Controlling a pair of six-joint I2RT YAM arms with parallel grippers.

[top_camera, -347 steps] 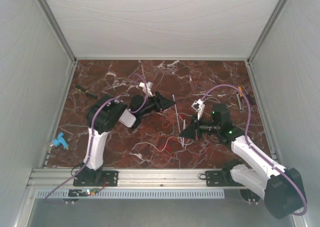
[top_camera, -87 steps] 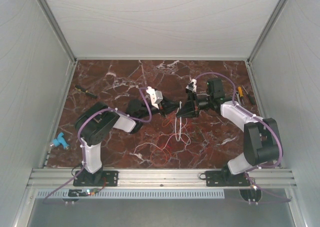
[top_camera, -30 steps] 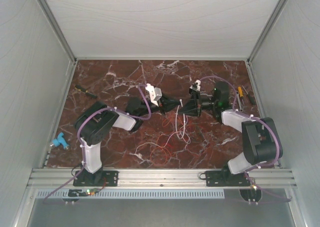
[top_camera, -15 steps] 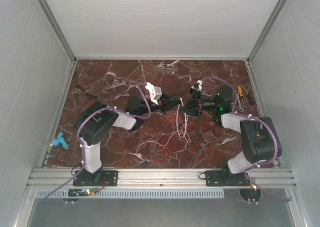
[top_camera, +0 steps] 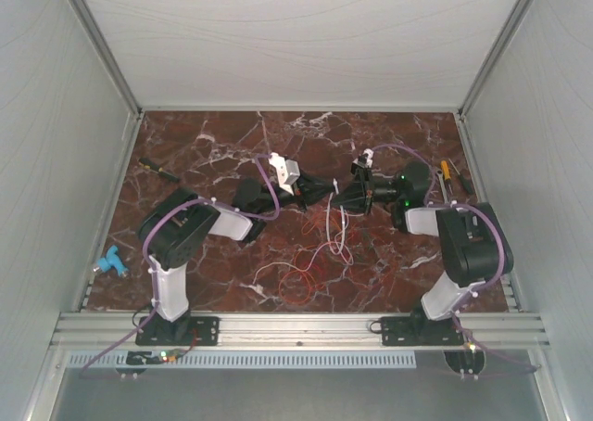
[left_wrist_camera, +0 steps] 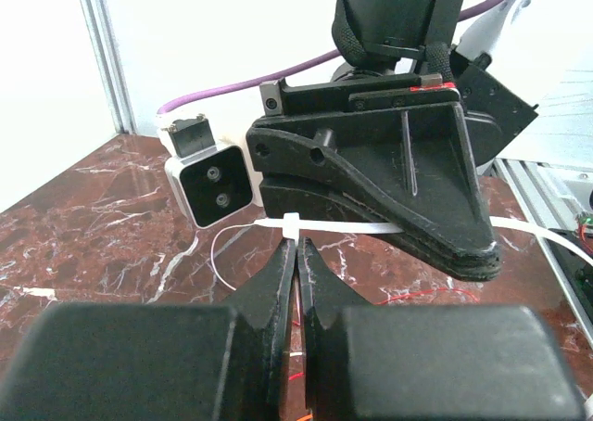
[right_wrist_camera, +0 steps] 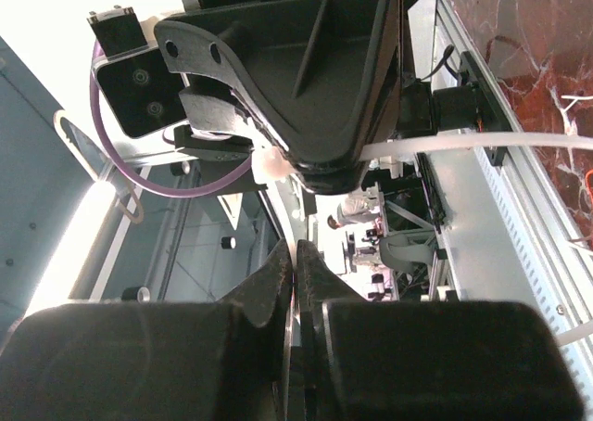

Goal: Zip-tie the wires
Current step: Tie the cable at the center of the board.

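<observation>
My left gripper [top_camera: 326, 188] and right gripper [top_camera: 346, 197] meet tip to tip above the middle of the marble table. In the left wrist view the left gripper [left_wrist_camera: 296, 246] is shut just under the head of the zip tie [left_wrist_camera: 371, 227], whose pale strap runs right beneath the right gripper's black fingers [left_wrist_camera: 398, 189]. In the right wrist view the right gripper [right_wrist_camera: 295, 248] is shut on a pale strap. The zip tie [right_wrist_camera: 482, 141] stretches away under the left gripper's fingers [right_wrist_camera: 306, 78]. The wires [top_camera: 295, 277], red and white, curl on the table below, with thin white strands [top_camera: 335, 232] hanging from the tips.
A screwdriver [top_camera: 159, 169] lies at the table's far left and a blue object [top_camera: 109, 261] sits near the table's left edge. Hand tools [top_camera: 447, 180] lie by the right wall. Grey walls close in three sides, and purple cables [top_camera: 269, 184] loop off both wrists.
The right arm's elbow has swung away from the right wall. Both grippers stay shut and tip to tip. The left arm has moved up and across.
</observation>
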